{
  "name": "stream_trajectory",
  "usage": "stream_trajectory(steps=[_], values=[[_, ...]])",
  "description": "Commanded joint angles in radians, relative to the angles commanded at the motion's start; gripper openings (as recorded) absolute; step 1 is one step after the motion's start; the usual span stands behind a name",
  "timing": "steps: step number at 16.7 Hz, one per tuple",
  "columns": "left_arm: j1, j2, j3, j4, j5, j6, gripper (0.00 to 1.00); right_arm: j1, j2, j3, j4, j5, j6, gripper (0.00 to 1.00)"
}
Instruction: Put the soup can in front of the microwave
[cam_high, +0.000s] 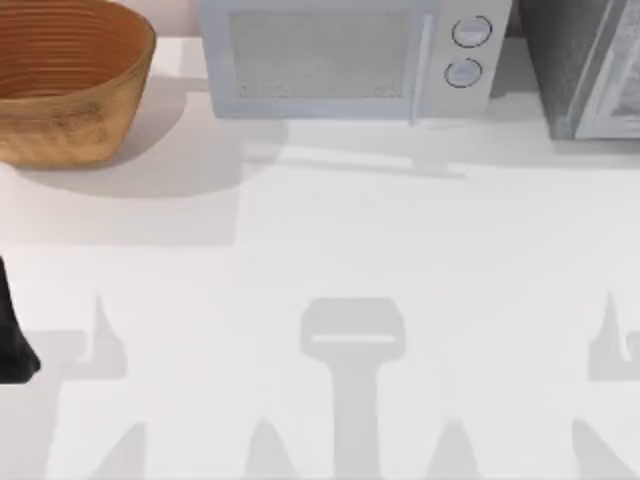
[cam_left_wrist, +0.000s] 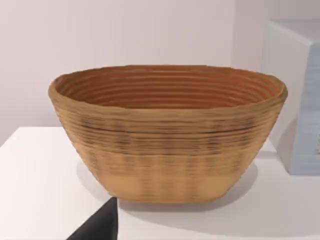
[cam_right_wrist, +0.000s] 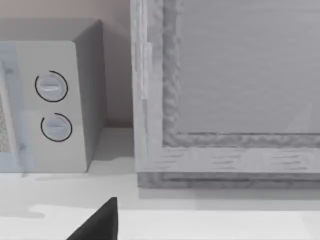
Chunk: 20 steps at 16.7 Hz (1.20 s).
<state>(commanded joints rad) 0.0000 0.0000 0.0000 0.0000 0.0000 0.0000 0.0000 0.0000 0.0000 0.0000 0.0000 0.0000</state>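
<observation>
The microwave (cam_high: 350, 60) stands at the worktop's (cam_high: 330, 250) far edge, door facing the wide bare stretch before it, long axis running left to right, between a basket (cam_high: 65, 80) at far left and a darker appliance (cam_high: 590, 65) at far right. The left tool (cam_high: 12, 340) sits at the left edge; whether it is clenched or released, I cannot tell.

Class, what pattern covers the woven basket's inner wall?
Horizontal ridged rings in reddish brown line the tan oval woven basket, clearest in the left wrist view.

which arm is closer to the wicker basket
Left. The left arm sits at the table's left edge, on the basket's side, its wrist view facing it. The right tool faces the grey speckled appliance and the microwave's knobs, far right.
</observation>
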Motion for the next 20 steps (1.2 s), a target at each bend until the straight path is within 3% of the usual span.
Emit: stream_trajectory(steps=[4, 8, 20], values=[[0.003, 0.031, 0.023, -0.023, 0.002, 0.022, 1.00, 0.000, 0.000, 0.000, 0.000, 0.000, 0.000, 1.00], [0.023, 0.213, 0.153, -0.145, 0.009, 0.165, 1.00, 0.000, 0.000, 0.000, 0.000, 0.000, 0.000, 1.00], [0.210, 1.245, 0.933, -0.824, 0.001, 0.872, 1.00, 0.000, 0.000, 0.000, 0.000, 0.000, 0.000, 1.00]])
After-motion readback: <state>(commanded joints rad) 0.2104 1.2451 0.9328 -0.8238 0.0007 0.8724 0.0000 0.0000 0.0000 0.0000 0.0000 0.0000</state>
